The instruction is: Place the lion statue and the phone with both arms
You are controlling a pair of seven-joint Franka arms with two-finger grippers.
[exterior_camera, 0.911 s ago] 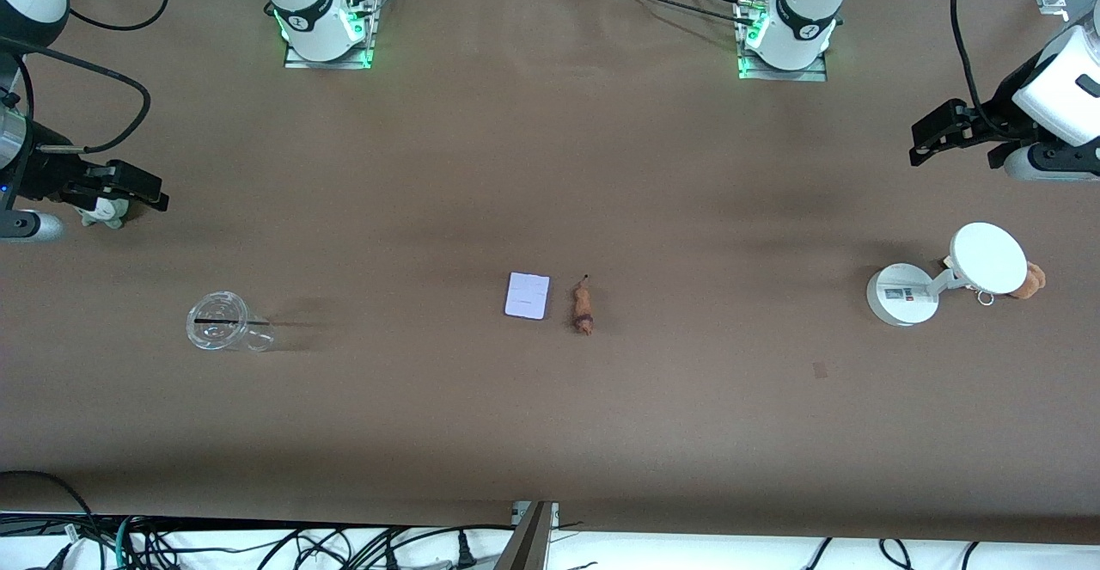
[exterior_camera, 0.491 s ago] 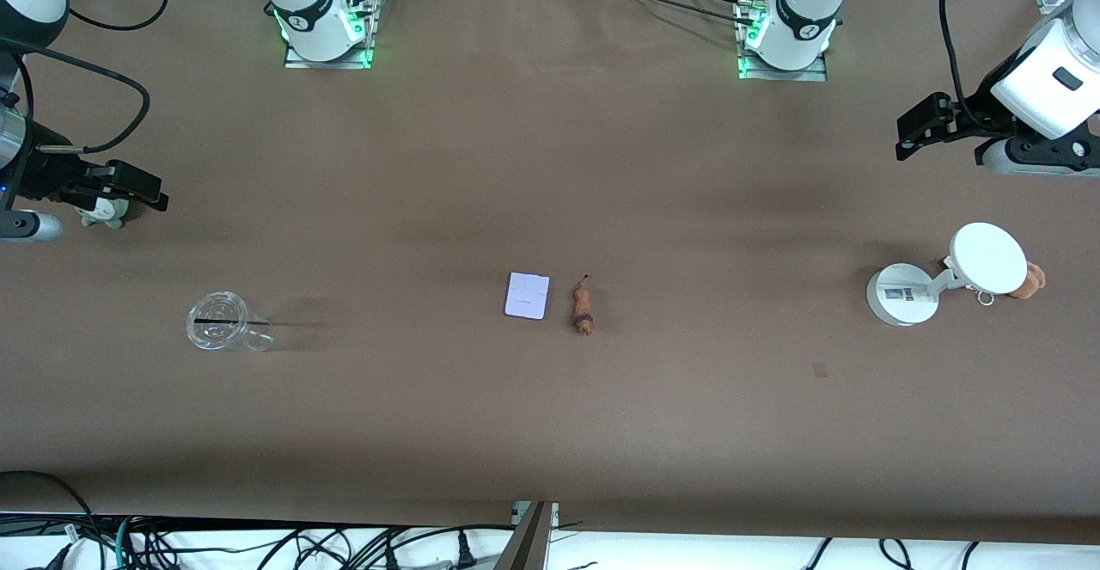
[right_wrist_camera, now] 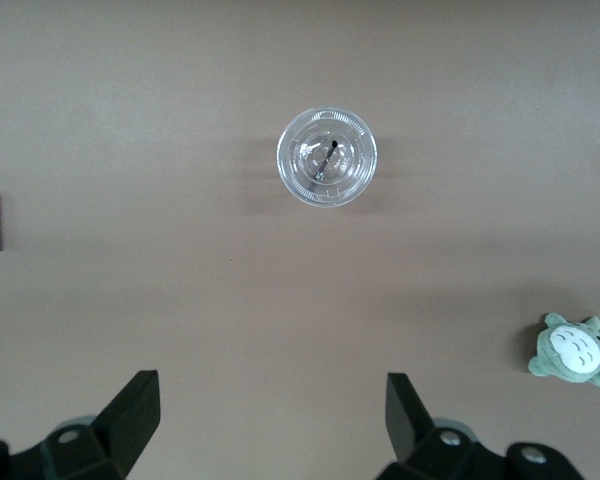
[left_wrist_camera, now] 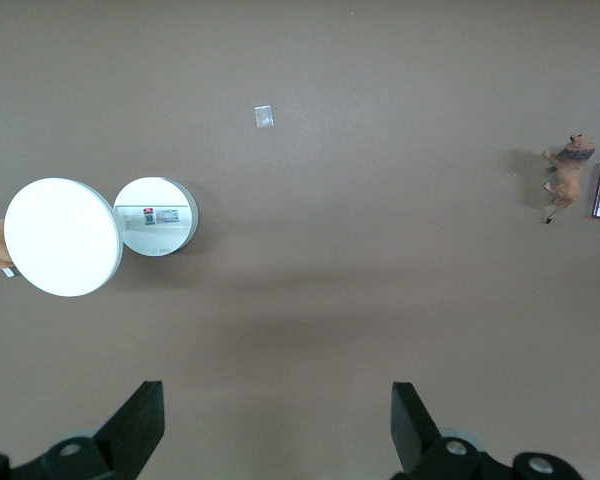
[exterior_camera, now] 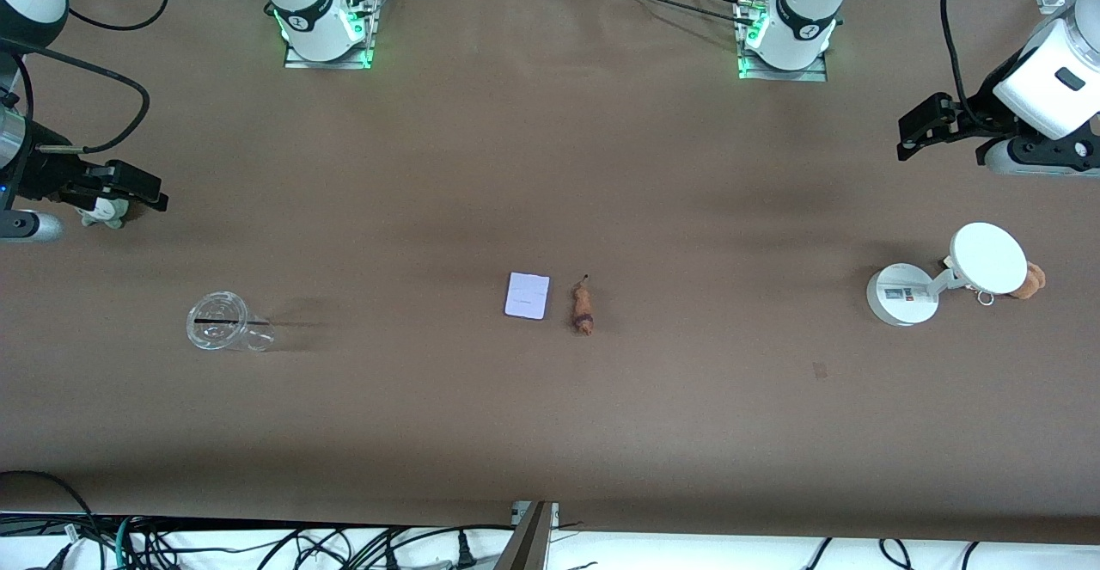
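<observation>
Front view: small orange-brown lion statue [exterior_camera: 583,309] and flat lavender-white phone [exterior_camera: 527,296] lie side by side mid-table, well apart from both arms, so I'd say nothing is picked yet. Left gripper [left_wrist_camera: 275,415] hangs spread and empty over bare table near the white disc stand [exterior_camera: 901,295]; right gripper [right_wrist_camera: 270,410] waits spread at its own end, above a grey-green plush [right_wrist_camera: 574,350]. Versus 0.9 s ago, left gripper has barely moved; the rest is unchanged.

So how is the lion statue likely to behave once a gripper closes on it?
The lion statue looks like a small moulded figurine, so probably stiff and light. It lies on its side beside the phone, so it may skid if nudged. Its thin legs and tail look fragile; gripping the body seems safer. The left gripper and right gripper are open.
</observation>
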